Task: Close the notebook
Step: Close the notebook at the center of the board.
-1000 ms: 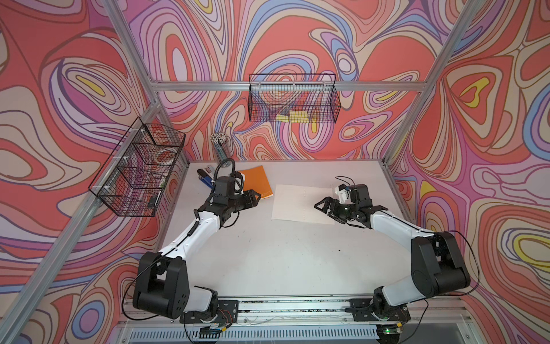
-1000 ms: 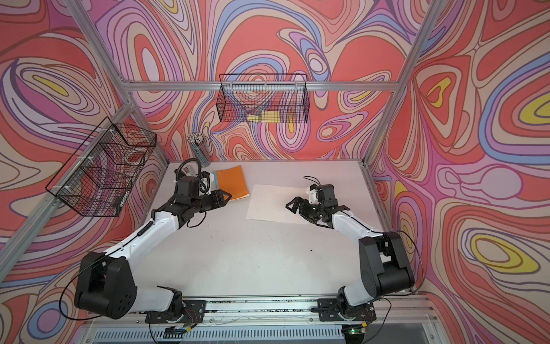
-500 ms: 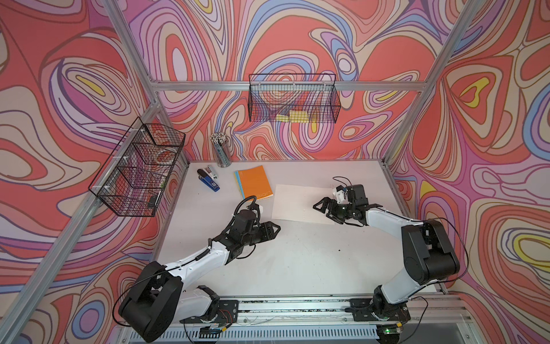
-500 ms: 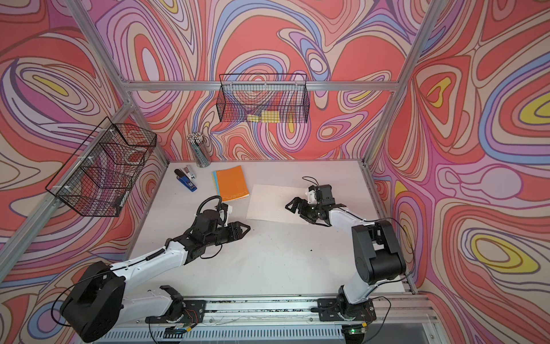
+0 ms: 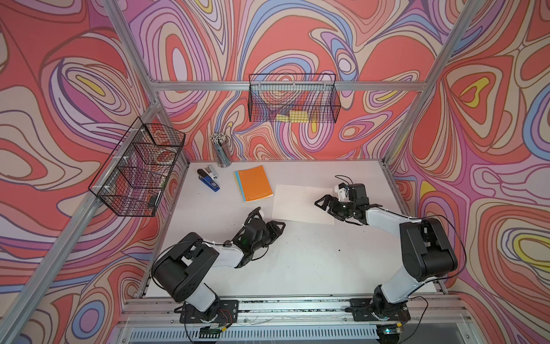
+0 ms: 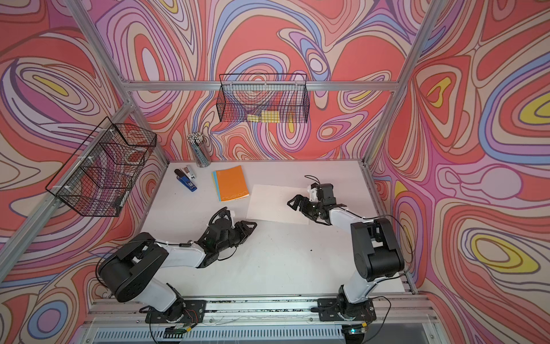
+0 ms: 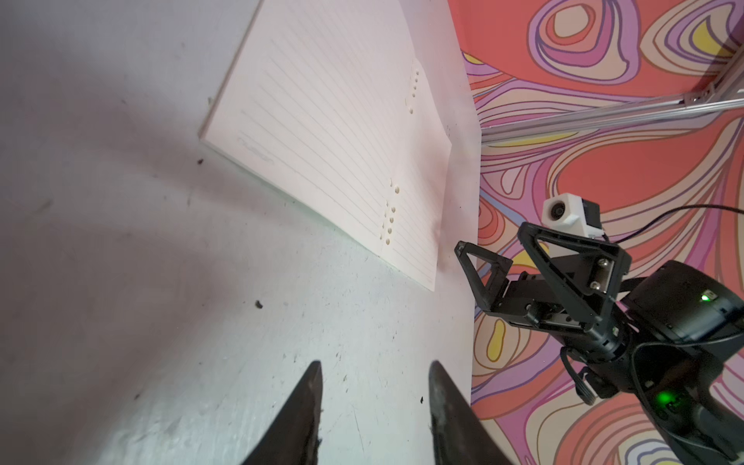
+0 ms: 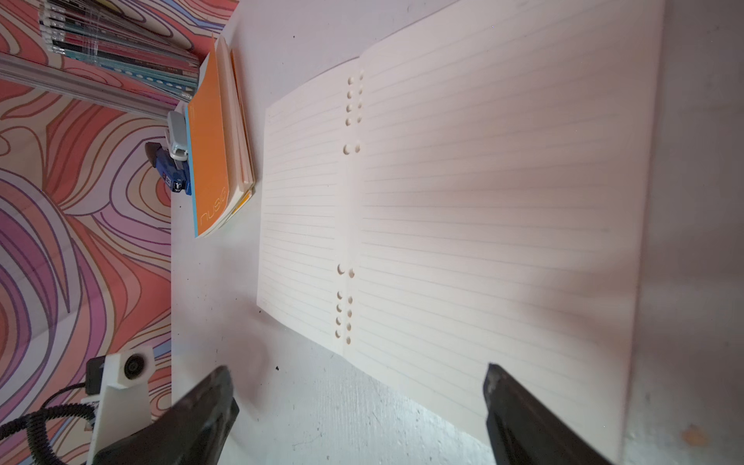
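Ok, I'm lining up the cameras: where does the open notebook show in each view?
Top view: open notebook on the table, by the right jaws.
Top view: notebook in the same spot.
Left wrist: notebook ahead of the jaws, across bare table.
Right wrist: notebook fills most of the frame, just past the jaws.
Landmark: orange notebook beside it, absent only from the left wrist view.

We see a robotics lab cell: aluminium frame point(image 5: 208, 86) and swirl-patterned walls point(image 5: 297, 35) around a white table point(image 5: 312, 262), 2 wire baskets point(image 5: 293, 98) point(image 5: 137, 169) hung above that table.
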You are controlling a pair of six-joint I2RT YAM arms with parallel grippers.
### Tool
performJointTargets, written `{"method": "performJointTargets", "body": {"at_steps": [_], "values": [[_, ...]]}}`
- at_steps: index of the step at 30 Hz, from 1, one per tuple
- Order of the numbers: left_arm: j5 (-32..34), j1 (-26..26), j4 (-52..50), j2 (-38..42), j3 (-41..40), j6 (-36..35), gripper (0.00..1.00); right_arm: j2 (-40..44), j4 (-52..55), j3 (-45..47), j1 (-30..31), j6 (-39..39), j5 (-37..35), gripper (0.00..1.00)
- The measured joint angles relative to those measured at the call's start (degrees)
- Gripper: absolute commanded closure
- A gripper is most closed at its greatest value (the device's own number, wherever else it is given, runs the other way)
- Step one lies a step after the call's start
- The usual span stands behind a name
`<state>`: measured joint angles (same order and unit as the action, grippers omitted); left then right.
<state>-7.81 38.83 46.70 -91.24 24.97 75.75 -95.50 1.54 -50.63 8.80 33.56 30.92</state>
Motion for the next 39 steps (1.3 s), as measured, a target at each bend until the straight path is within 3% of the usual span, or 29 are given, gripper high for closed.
{"method": "performJointTargets", "body": {"at_steps": [16, 39], "values": [[9.14, 2.99, 4.7, -12.39, 7.1, 9.18, 0.55, -1.44, -4.9, 2.64, -0.26, 1.84, 0.04, 0.02], [18.43, 6.01, 3.32, -18.08, 12.0, 15.21, 0.58, -1.9, -5.44, 4.11, -0.26, 3.26, 0.04, 0.02]]}}
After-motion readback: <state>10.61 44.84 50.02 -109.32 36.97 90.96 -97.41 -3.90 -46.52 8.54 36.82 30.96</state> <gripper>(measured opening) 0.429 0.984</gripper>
